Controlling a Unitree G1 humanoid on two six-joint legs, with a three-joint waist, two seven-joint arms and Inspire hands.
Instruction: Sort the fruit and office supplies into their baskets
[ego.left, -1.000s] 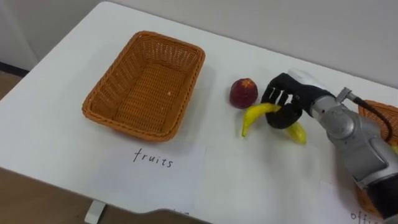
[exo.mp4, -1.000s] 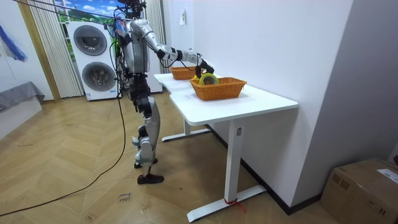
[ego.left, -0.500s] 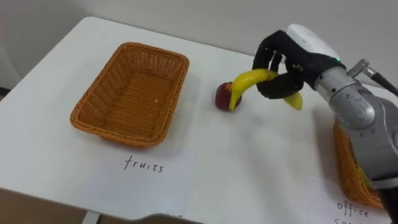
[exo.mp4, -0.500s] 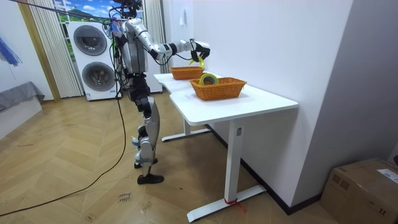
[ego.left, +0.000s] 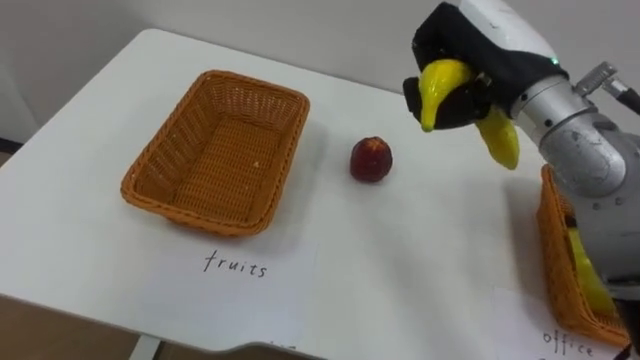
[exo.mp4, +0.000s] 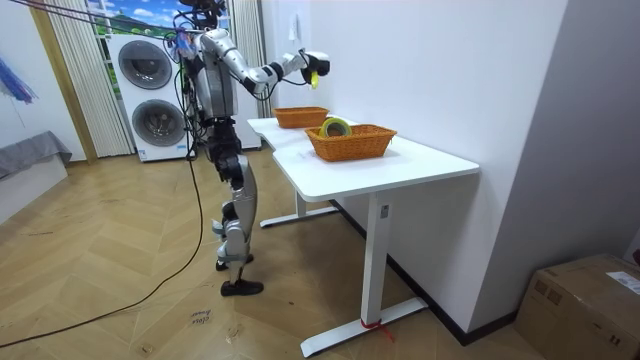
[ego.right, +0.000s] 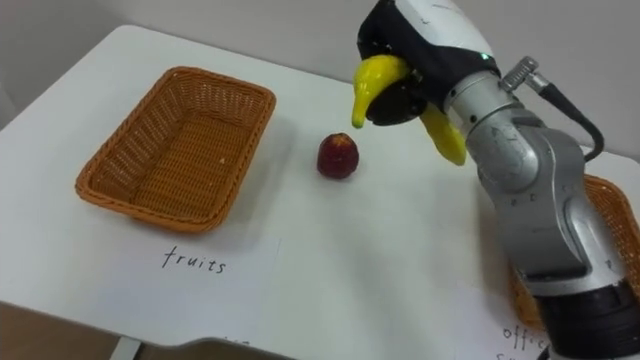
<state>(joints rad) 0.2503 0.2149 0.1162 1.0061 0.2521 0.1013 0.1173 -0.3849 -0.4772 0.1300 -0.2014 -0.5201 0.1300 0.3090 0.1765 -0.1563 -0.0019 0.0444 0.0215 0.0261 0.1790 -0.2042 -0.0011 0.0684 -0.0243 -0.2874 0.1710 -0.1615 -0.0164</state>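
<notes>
Left eye view shows the right hand (ego.left: 462, 62) up in the air over the white table (ego.left: 430, 260). Its dark fingers are curled tight round a yellow banana (ego.left: 441, 82). One end of the banana pokes out at the front of the hand. The other end hangs down on the far side of the hand, by the wrist. The banana touches nothing but the hand. Down on the table sits a red apple (ego.left: 371, 159). It lies lower than the hand and a bit to its left, with bare table all round it. To the left of the apple is a brown basket (ego.left: 215, 160), near the apple but not touching it. A white paper (ego.left: 240, 268) with some writing lies flat just in front of this basket. At the right edge is a second brown basket (ego.left: 556, 262), and something yellow (ego.left: 586, 272) is inside it. I cannot tell what that yellow thing is. In the room view the robot stands at the long side of the table, with two washing machines (exo.mp4: 150, 90) behind it. Its arm reaches out high over the table with the banana in the hand.
</notes>
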